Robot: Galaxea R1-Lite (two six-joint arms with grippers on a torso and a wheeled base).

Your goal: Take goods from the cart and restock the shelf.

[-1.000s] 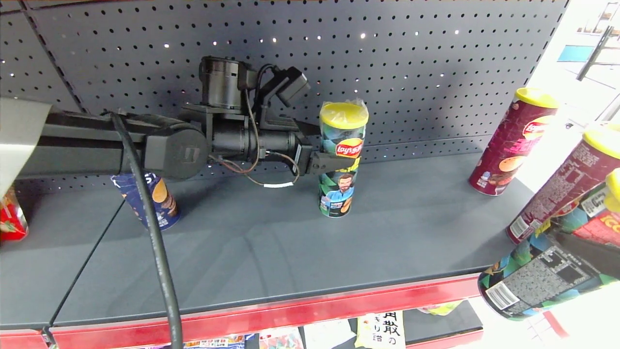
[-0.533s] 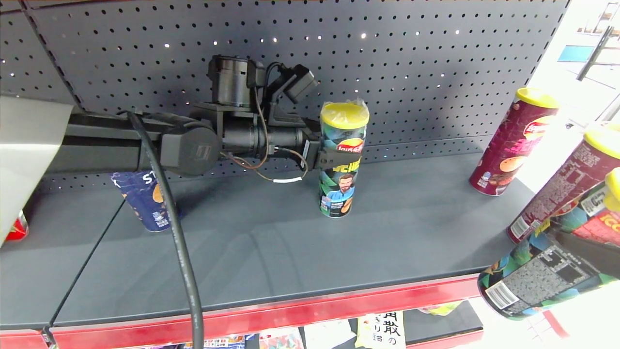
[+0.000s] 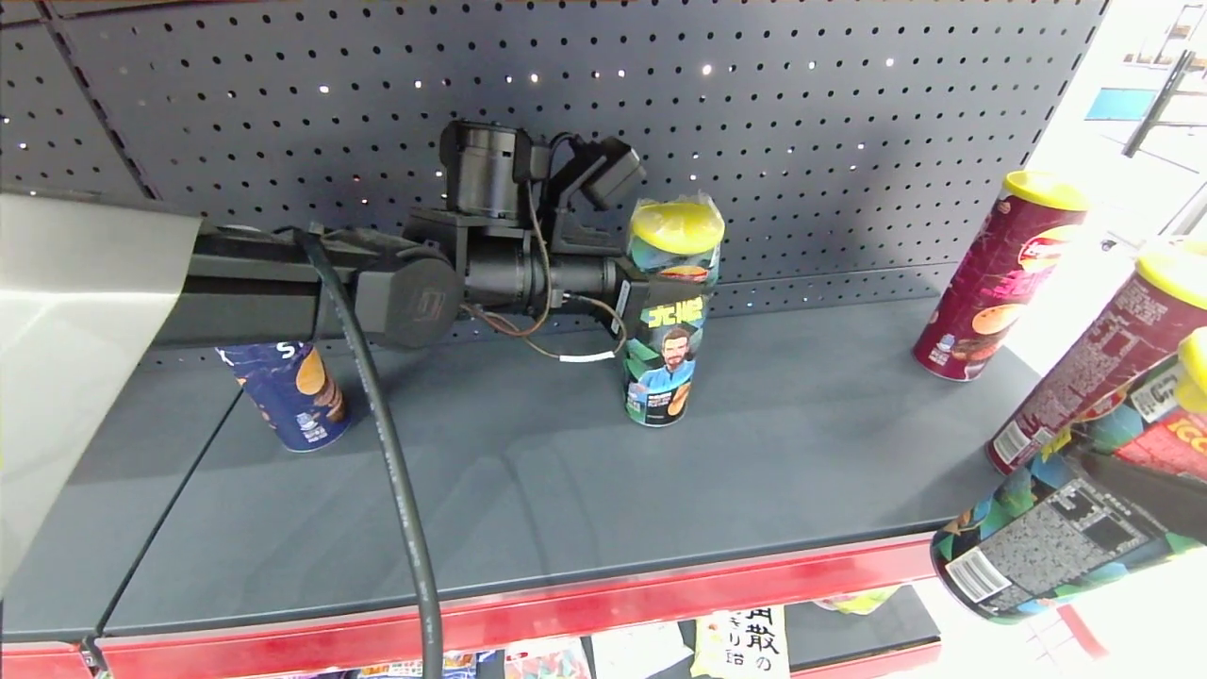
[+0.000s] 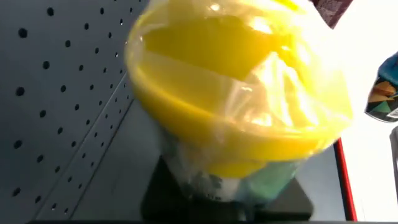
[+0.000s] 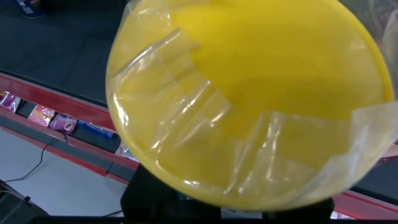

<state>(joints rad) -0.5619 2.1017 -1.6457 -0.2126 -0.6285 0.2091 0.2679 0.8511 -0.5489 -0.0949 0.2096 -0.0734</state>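
A green chips can (image 3: 663, 349) with a yellow lid (image 3: 677, 226) stands on the grey shelf (image 3: 528, 490) near the pegboard, leaning a little. My left gripper (image 3: 657, 294) comes in from the left and is shut on its upper half. From the left wrist, the lid (image 4: 236, 93) looms close. At the lower right, off the shelf's front corner, my right gripper (image 3: 1127, 486) is shut on a second green can (image 3: 1028, 547) lying tilted, barcode end toward me. That can's yellow lid (image 5: 249, 93) sits right before the right wrist camera.
A blue can (image 3: 294, 396) stands at the shelf's left and a maroon can (image 3: 995, 278) at its right end. Another maroon can (image 3: 1099, 372) leans in from the right. Red shelf lip (image 3: 528, 613) in front, pegboard (image 3: 801, 141) behind; a black cable (image 3: 401, 490) hangs across.
My left arm has slid rightward along the shelf. The green can has shifted slightly right with it and now leans. The right arm and its can have not moved.
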